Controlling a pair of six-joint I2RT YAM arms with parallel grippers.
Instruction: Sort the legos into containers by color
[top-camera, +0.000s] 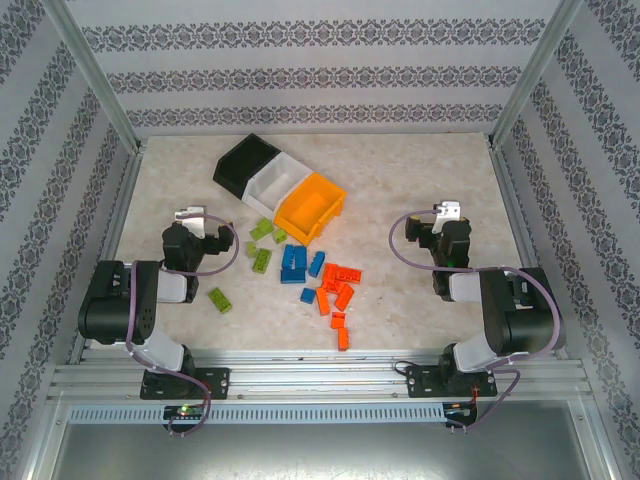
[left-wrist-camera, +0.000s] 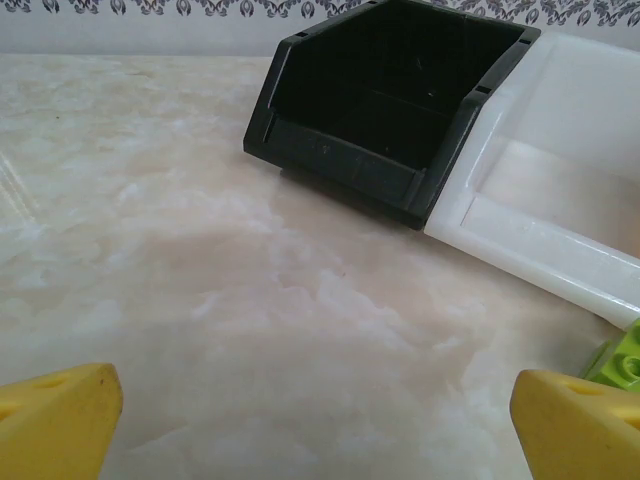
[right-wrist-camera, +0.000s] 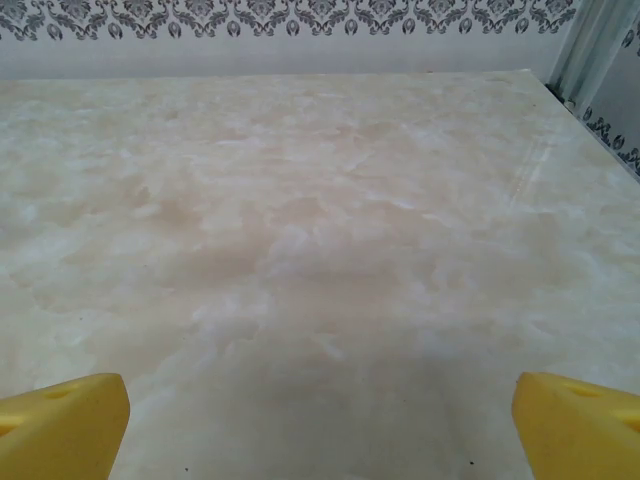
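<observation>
Left claw (left-wrist-camera: 318, 425) spread wide, holding nothing, yellow fingertips (left-wrist-camera: 55, 420) low over table (left-wrist-camera: 200, 280) near left edge. Straight ahead: black bin (left-wrist-camera: 340, 165), white bin (left-wrist-camera: 545, 245) joined at its side. One green lego (left-wrist-camera: 622, 362) just off my right fingertip.

Right claw (right-wrist-camera: 320, 425) also wide, holding nothing, over bare marble toward right edge.

Orange-yellow bin (top-camera: 298, 226) ends row, which slants from far edge toward centre.

Bricks loose on table: green legos (top-camera: 262, 247) beside bins, blue legos (top-camera: 293, 265) at centre, orange-red legos (top-camera: 338, 292) toward near edge.
</observation>
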